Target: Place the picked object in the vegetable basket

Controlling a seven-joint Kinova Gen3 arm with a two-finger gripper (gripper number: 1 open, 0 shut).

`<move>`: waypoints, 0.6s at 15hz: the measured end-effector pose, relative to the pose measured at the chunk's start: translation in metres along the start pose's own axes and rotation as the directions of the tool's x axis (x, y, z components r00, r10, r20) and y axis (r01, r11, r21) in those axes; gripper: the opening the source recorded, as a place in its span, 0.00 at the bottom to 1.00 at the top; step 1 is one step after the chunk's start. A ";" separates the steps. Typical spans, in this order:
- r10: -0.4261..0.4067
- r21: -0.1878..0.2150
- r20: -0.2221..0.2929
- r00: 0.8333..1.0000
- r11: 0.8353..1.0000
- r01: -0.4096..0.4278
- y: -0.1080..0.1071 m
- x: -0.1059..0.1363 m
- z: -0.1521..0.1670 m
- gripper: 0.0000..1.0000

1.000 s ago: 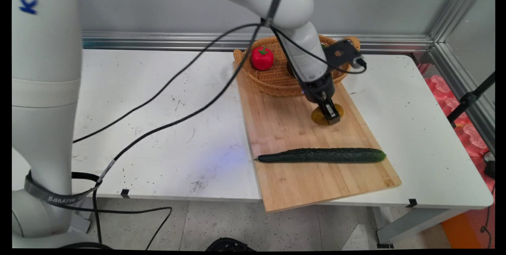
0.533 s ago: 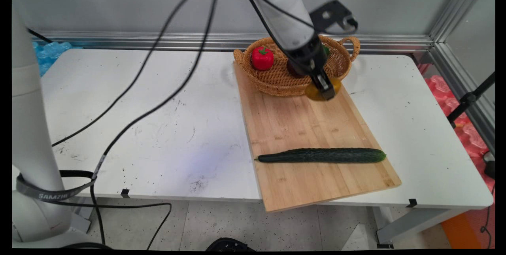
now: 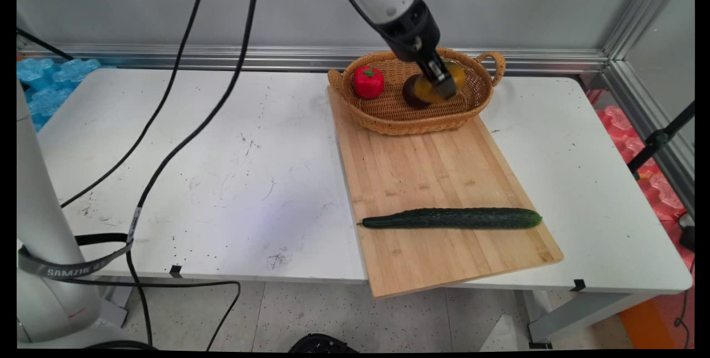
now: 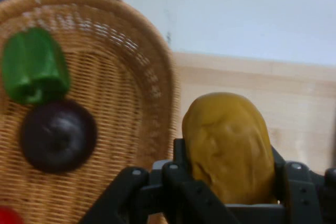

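My black gripper (image 3: 442, 85) is shut on a yellow-brown potato (image 3: 426, 88) and holds it in the air over the wicker basket (image 3: 388, 114). In the hand view the potato (image 4: 228, 145) sits squeezed between the fingers (image 4: 181, 177), just past the basket's rim (image 4: 157, 77). Inside the basket lie a red pepper (image 3: 368, 81), a green pepper (image 4: 34, 66) and a dark purple round thing (image 4: 58, 136). In the main view the purple thing (image 3: 409, 93) is partly hidden behind the potato.
The basket stands on the far end of a wooden cutting board (image 3: 432, 180). A long dark cucumber (image 3: 450, 218) lies across the board near its front. Black cables (image 3: 183, 125) hang over the left of the white table (image 3: 194, 180).
The gripper has risen from the board with the potato and moved back, from the board's middle right to above the basket.
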State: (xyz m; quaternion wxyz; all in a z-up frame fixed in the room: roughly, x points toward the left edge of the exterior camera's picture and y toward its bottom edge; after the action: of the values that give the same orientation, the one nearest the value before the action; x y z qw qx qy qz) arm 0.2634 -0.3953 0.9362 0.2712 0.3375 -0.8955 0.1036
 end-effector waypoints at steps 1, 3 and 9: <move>0.002 0.007 -0.006 1.000 1.000 -0.002 -0.005 0.002 -0.001 0.00; 0.011 0.023 -0.021 1.000 1.000 -0.010 -0.019 0.008 0.003 0.00; 0.034 0.048 -0.031 0.999 0.998 -0.033 -0.050 0.028 0.046 0.00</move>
State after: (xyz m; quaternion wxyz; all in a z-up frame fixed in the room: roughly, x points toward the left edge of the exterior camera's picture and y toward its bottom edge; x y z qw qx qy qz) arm 0.2596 -0.4654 0.9138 0.2753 0.3271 -0.8939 0.1348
